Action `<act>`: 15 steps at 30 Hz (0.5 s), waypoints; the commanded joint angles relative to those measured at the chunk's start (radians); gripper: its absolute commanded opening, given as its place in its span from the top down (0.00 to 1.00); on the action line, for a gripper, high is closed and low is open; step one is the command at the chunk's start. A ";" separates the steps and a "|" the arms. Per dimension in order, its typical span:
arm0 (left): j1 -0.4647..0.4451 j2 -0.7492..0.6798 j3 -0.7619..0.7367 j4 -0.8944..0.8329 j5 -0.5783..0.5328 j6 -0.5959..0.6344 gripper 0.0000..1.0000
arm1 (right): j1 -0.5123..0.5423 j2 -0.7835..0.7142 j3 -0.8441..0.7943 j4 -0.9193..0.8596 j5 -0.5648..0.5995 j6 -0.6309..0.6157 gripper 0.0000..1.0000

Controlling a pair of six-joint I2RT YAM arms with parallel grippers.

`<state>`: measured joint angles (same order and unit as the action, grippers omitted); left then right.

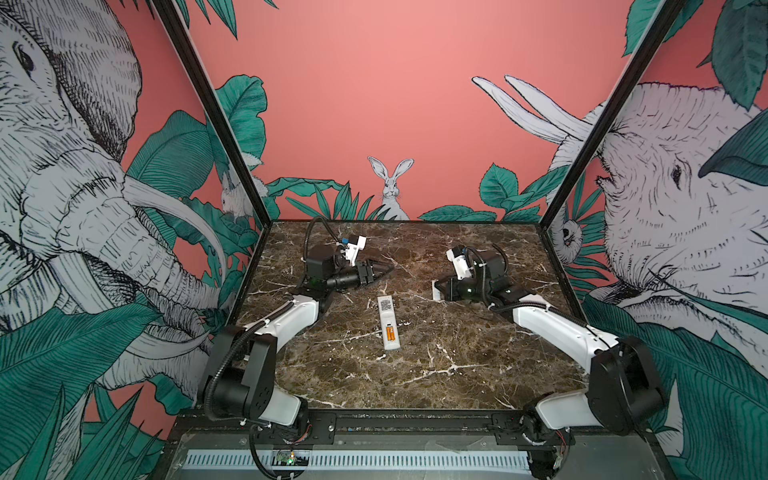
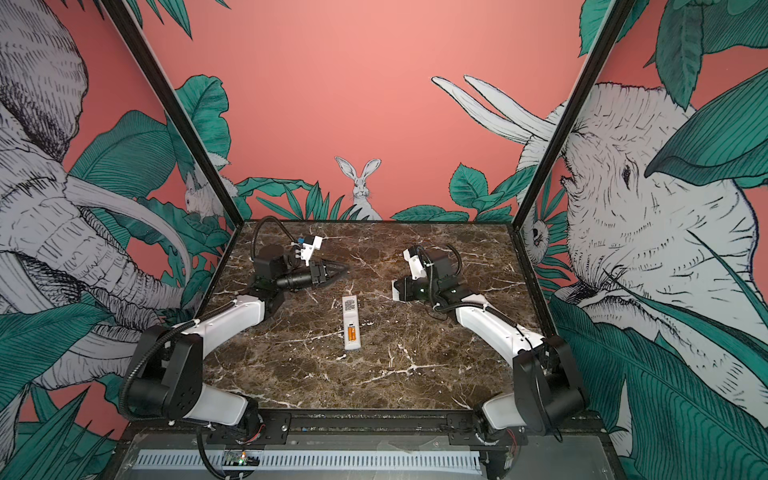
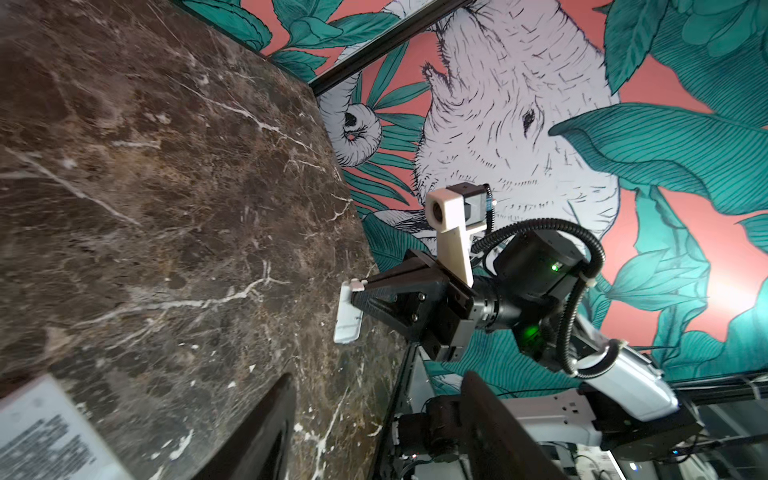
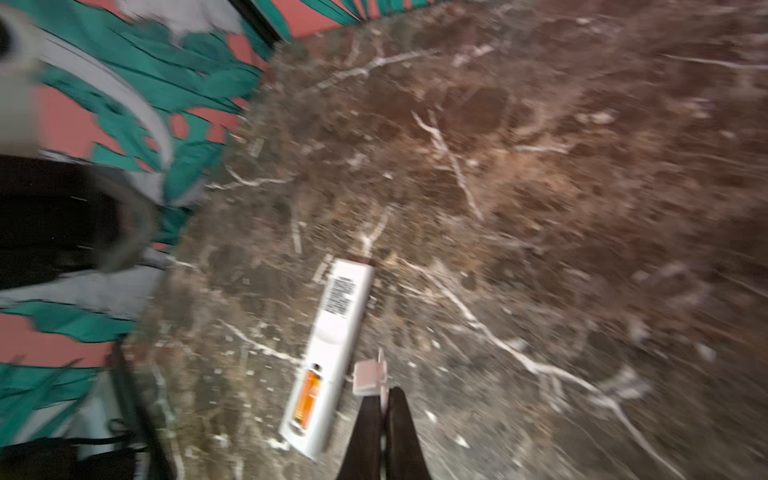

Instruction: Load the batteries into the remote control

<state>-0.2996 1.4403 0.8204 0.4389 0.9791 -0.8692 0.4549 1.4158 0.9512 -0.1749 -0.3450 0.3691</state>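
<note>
Batteries [image 1: 390, 333] sit in the remote [image 1: 387, 322], back-up btwn both grippers, clear of each. Right gripper [image 4: 388, 392] pinches the cover [image 4: 369, 376] - left gripper [image 1: 384, 269] spread, empty. Next, probably: align cover w/ compartment, slide shut.

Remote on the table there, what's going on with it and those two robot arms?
The remote control lies face down in the middle of the table. Its compartment is open, with both orange batteries seated inside. The right gripper is shut on a small white piece, probably the battery cover, held beside the remote. The left gripper is open, holds nothing and sits apart from the remote, farther back.
</note>
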 commanded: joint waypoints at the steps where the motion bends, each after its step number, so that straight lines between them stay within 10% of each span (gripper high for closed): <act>1: 0.002 -0.043 0.037 -0.174 0.034 0.143 0.35 | -0.005 0.041 0.052 -0.332 0.292 -0.129 1.00; 15: 0.036 -0.061 0.014 -0.187 0.052 0.169 0.26 | 0.068 0.325 0.153 -0.586 0.685 -0.107 1.00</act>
<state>-0.2718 1.4204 0.8379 0.2661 1.0138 -0.7265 0.4931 1.7142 1.0863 -0.6956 0.2379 0.2321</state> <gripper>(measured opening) 0.727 0.048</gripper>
